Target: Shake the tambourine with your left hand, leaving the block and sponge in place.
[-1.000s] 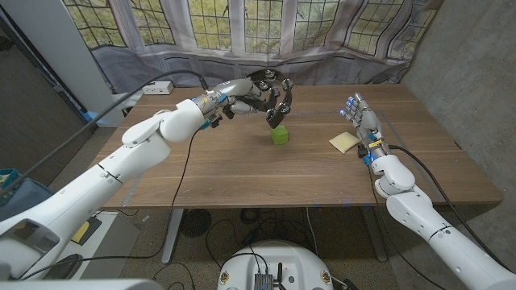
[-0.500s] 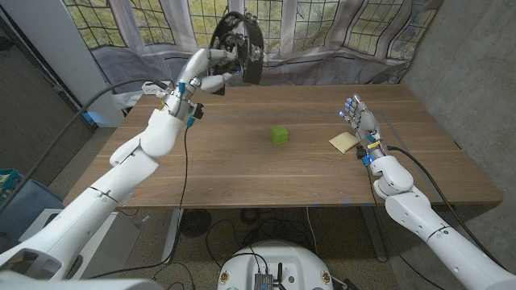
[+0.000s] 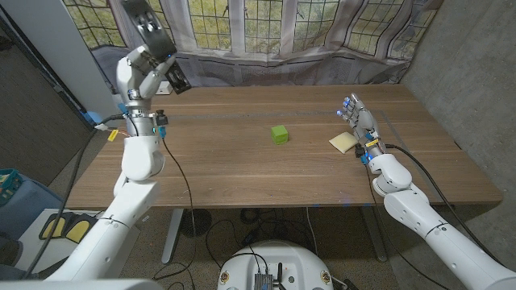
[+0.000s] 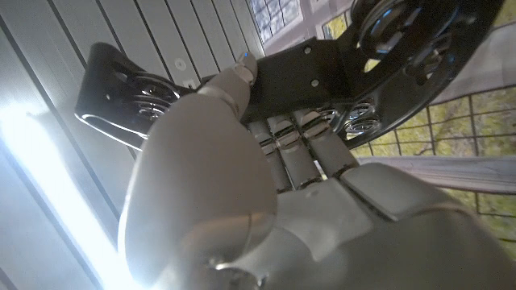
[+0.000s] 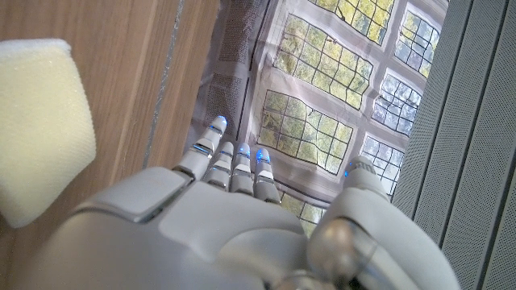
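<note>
My left hand (image 3: 139,66) is raised high above the table's far left corner and grips the black tambourine (image 3: 155,36), which reaches to the picture's top. In the left wrist view the fingers (image 4: 294,153) wrap the tambourine's black frame (image 4: 306,68), its metal jingles visible. The green block (image 3: 279,134) sits on the wooden table (image 3: 242,173) near the middle. The yellow sponge (image 3: 343,142) lies at the right, just beside my right hand (image 3: 360,121), which holds nothing, fingers straight and apart. The sponge (image 5: 36,121) lies close to that hand (image 5: 234,217) in the right wrist view.
A curtain and leaded windows (image 3: 274,32) stand behind the table. A grey wall (image 3: 459,64) rises at the right. A black cable (image 3: 181,173) hangs from my left arm over the table's left part.
My left arm has swung the tambourine from over the block up and to the left, now high above the far left corner. Block, sponge and right hand have not moved.
</note>
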You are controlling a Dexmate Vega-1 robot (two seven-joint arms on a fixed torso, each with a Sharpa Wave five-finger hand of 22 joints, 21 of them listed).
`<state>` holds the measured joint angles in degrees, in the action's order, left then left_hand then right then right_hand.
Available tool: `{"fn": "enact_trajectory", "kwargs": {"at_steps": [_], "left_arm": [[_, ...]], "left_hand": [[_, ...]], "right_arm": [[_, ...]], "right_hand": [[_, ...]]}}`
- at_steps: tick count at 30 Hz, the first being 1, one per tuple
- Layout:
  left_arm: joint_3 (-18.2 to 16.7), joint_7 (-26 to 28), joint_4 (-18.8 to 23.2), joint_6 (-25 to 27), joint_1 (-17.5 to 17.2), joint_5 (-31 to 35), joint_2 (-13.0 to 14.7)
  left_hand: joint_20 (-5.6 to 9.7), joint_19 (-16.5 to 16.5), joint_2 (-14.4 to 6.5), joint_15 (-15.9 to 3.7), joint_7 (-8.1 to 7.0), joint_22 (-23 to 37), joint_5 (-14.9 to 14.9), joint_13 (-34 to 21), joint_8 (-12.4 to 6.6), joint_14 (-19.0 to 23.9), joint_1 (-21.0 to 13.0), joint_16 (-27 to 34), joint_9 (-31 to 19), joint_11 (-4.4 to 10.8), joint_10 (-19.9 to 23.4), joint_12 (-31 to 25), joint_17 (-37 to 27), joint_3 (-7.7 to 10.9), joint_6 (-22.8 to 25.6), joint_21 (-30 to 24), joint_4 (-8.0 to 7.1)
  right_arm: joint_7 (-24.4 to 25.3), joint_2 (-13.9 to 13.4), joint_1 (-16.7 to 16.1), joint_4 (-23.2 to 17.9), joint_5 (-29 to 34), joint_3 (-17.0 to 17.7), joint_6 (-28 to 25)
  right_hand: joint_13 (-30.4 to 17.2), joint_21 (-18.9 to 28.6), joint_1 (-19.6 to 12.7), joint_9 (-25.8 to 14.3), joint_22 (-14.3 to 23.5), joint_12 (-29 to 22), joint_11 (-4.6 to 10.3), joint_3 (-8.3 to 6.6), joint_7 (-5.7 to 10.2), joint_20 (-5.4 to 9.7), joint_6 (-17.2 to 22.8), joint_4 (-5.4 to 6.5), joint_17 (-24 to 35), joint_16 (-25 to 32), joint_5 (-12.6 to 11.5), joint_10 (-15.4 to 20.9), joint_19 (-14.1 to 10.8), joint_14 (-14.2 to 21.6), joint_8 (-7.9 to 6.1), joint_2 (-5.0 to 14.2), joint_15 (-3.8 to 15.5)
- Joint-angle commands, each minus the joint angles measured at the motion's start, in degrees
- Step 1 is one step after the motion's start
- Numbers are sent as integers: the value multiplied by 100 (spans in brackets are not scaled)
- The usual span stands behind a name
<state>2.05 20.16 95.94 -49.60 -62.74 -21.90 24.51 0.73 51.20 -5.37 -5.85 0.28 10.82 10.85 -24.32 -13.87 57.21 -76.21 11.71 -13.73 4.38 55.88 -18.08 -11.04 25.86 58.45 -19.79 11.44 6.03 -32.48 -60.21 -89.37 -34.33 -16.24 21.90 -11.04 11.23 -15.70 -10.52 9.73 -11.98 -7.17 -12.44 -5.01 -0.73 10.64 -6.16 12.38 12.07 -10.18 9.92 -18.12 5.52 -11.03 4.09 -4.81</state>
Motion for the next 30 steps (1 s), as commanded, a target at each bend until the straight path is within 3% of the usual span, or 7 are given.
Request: {"fn": "enact_trajectory", "kwargs": {"at_steps": [1,8,13,18,25,30], "left_arm": [[-443,-37,-405,-423,-222,-2500,-1053],[-533,207,-483,-161,-143,-1736,-1117],[-684,454,-403,171,-178,-311,-829],[-852,810,63,707,-238,1370,-592],[-629,548,655,1392,-116,2762,-1],[-265,-83,1082,2183,72,3224,655]], "left_hand": [[21,8,-245,-309,-25,9,41,-42,-20,289,168,25,-25,99,57,-13,11,203,10,-26,-212],[28,-18,-243,-322,-45,8,46,-61,-18,282,179,16,-25,99,62,-10,18,204,8,-21,-212],[26,-20,-249,-314,-50,8,48,-73,-19,289,179,25,-25,100,59,-5,10,201,12,-24,-210],[20,-29,-257,-317,-16,8,51,-88,-16,301,177,35,-26,76,69,-5,3,199,8,-25,-207],[17,-13,-247,-312,1,9,50,-108,-28,305,161,50,-25,73,106,-14,-15,184,46,-38,-187],[13,-12,-248,-289,0,10,52,-120,-28,316,157,52,-25,54,110,-13,-11,184,54,-44,-184]], "right_arm": [[-9,-17,34,-9,-14,-36,-82],[19,-30,7,-52,2,-35,-86],[77,-54,-61,-117,18,-6,-83],[135,-55,-130,-167,21,25,-64],[158,-49,-187,-181,30,47,-18],[153,-55,-192,-189,47,56,10]], "right_hand": [[-23,-5,41,-14,14,12,-14,-13,-32,-14,36,-37,10,-10,-15,46,-46,49,2,-8,6],[-23,-5,42,-14,14,12,-14,-17,-30,-11,36,-38,10,-12,-15,47,-47,45,2,-4,10],[-23,-7,41,-14,14,11,-15,-19,-32,-8,34,-41,10,-12,-16,52,-44,47,3,-1,8],[-23,-7,46,-14,14,13,-14,-17,-32,-12,32,-41,11,-13,-15,48,-43,45,4,-6,10],[-24,-8,46,-14,14,13,-14,-20,-26,-13,34,-43,11,-12,-15,50,-44,52,4,-3,4],[-24,-7,44,-14,14,14,-17,-23,-29,-10,35,-46,11,-12,-16,50,-45,52,3,0,5]]}}
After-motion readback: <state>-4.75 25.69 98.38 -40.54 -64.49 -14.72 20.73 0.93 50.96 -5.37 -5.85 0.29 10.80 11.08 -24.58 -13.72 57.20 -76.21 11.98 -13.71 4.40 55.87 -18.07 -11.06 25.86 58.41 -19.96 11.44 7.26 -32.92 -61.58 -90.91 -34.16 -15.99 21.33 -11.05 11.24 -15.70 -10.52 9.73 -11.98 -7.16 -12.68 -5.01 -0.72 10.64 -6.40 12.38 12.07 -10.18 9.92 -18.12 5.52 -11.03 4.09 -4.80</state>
